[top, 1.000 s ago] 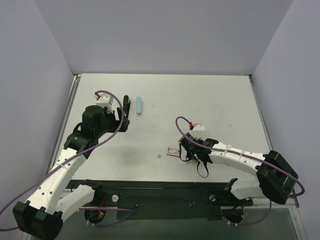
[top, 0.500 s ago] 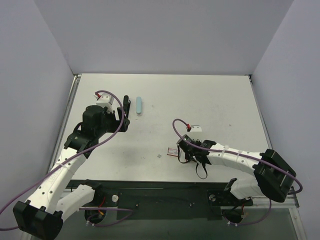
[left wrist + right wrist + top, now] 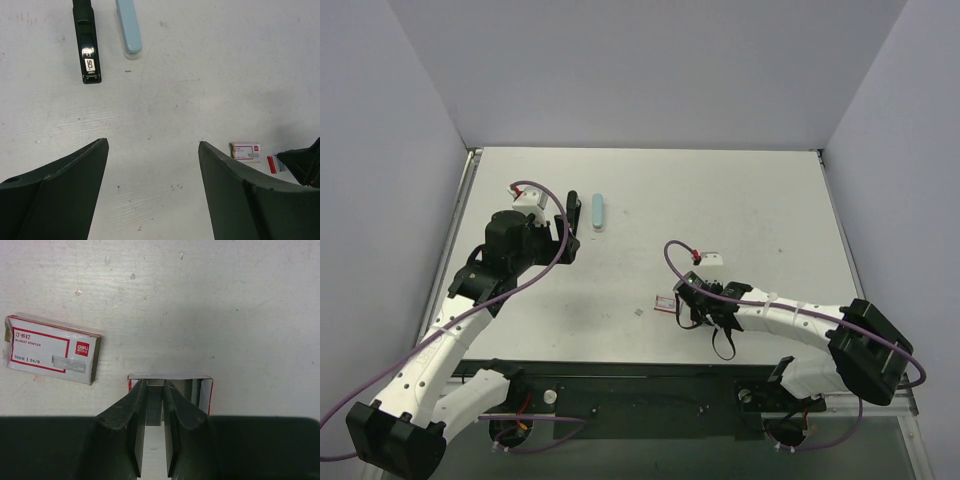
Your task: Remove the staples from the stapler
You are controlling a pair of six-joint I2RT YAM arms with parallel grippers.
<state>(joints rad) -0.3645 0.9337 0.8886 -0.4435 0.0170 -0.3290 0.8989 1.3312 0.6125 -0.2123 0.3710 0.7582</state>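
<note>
Between the walls of the tray (image 3: pixel 205 392), right fingers (image 3: pixel 137 412) pinch the staples (image 3: pixel 154 405). Left fingers (image 3: pixel 75 172) gape wide, well apart from the stapler (image 3: pixel 86 42).

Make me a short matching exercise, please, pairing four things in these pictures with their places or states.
Things:
1. staples
2. red-and-white box
3. left hand
4. small tray

Places or states:
A. open, holding nothing
B. open-topped, under the right hand's fingertips
C. pinched between the right hand's fingers
D. closed, lying flat, label up, left of the tray

Pairs: 1-C, 2-D, 3-A, 4-B
</note>
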